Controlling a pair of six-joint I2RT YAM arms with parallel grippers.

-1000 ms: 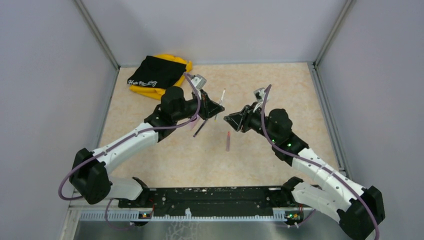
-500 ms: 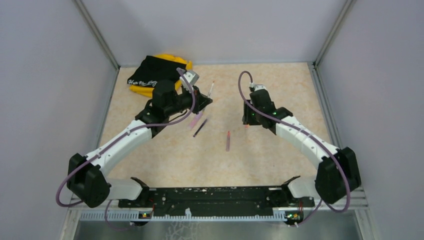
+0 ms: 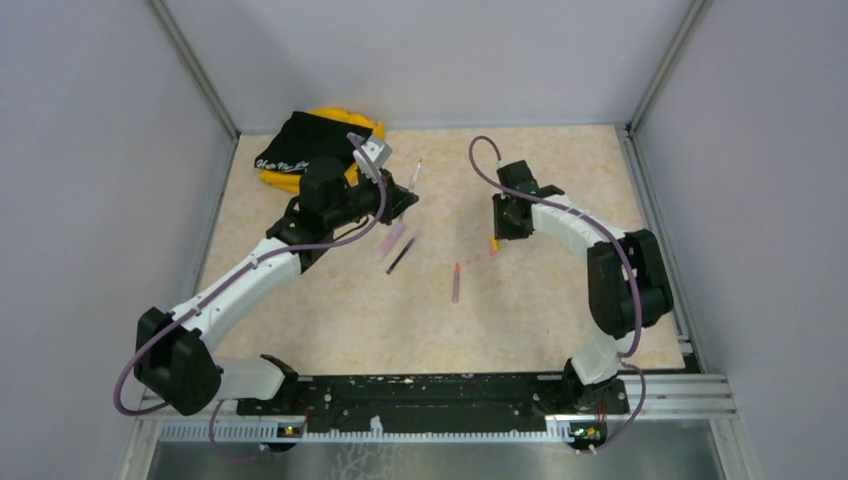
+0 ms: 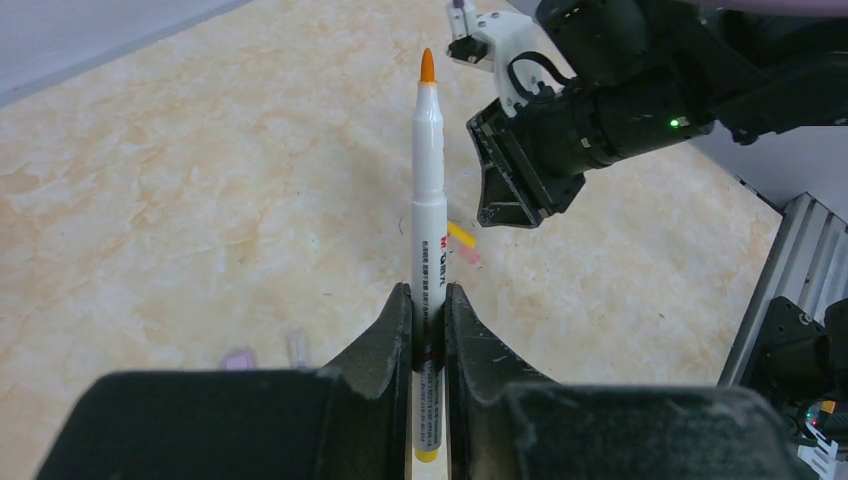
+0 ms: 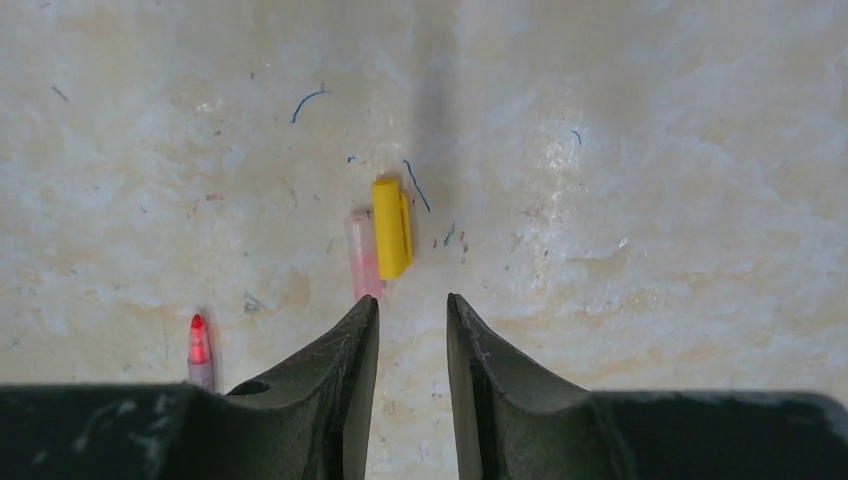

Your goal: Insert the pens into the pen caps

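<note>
You are pinching the white pen point(image 4: 430, 200) in your left gripper point(image 4: 428, 300), its orange nib pointing out past the fingertips. Your right gripper point(image 5: 411, 305) is hovering over the yellow cap point(image 5: 391, 227) lying on the table point(image 5: 650, 150), with the jaws narrowly parted and empty. The pink cap point(image 5: 364, 255) is touching the yellow one (an easy double grab), so be widening, centring on the yellow alone, and closing across its sides.
</note>
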